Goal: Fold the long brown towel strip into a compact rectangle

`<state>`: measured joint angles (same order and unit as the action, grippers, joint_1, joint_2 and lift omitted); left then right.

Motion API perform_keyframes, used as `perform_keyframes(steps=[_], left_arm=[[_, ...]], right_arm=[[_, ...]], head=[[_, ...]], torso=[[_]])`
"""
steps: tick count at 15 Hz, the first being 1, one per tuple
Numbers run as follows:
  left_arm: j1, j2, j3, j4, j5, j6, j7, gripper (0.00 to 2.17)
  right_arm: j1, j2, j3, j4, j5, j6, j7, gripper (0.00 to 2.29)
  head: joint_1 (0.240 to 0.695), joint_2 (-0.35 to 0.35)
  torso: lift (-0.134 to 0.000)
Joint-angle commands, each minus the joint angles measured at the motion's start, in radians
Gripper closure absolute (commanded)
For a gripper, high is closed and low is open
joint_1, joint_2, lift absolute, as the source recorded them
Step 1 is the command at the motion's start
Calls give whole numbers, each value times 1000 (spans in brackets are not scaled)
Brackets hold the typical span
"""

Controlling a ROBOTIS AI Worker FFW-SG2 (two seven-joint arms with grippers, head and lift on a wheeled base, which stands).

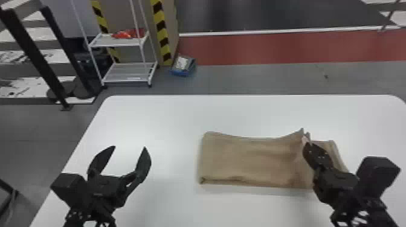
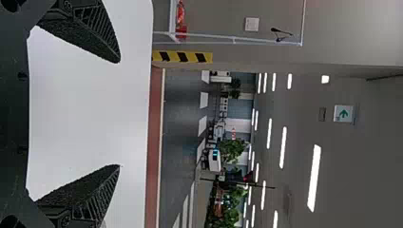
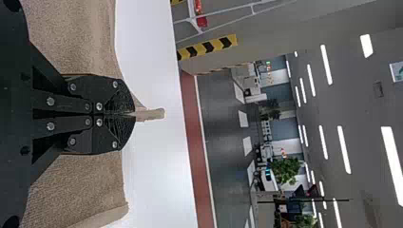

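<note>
Left pincer [image 1: 130,148]: spread wide, empty, over the left side of the table [image 1: 157,120], apart from the cloth. Brown towel [image 1: 250,160] to its right, on table, long axis side to side, looks part-folded. Right pincer [image 1: 306,144]: clamped on a raised pinch of towel, far edge, toward right end; nearer arm. Most cloth lies leftward, so next fold probably goes left.

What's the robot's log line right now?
right gripper: jaws shut on towel | left gripper: jaws open above table | towel: pinched edge raised
</note>
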<state>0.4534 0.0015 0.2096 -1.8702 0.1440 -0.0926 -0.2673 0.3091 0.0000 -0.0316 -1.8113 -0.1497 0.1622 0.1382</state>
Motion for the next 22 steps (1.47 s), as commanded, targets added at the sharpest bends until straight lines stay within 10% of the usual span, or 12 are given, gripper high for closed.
perform_keyframes(steps=[1, 7, 9, 13, 22], left_arm=[[1, -4, 1, 0, -1, 3, -3, 90], [10, -4, 4, -6, -1, 3, -10, 90], [15, -4, -2, -11, -4, 6, -10, 90], [24, -4, 4, -17, -4, 6, -10, 90], [18, -4, -4, -11, -9, 12, -12, 90]], right_arm=[[-19, 1, -16, 1, -11, 3, 11, 1531], [-24, 1, -120, -26, -79, 86, 20, 1447], [-35, 1, -126, -3, -79, 89, 20, 664], [-19, 1, -168, -28, -93, 113, 20, 76], [-111, 1, -241, 69, -34, 310, 78, 137]], head=[[695, 101], [695, 48], [695, 38], [695, 14], [695, -42]], torso=[[-110], [-110], [-110], [-110], [-110]])
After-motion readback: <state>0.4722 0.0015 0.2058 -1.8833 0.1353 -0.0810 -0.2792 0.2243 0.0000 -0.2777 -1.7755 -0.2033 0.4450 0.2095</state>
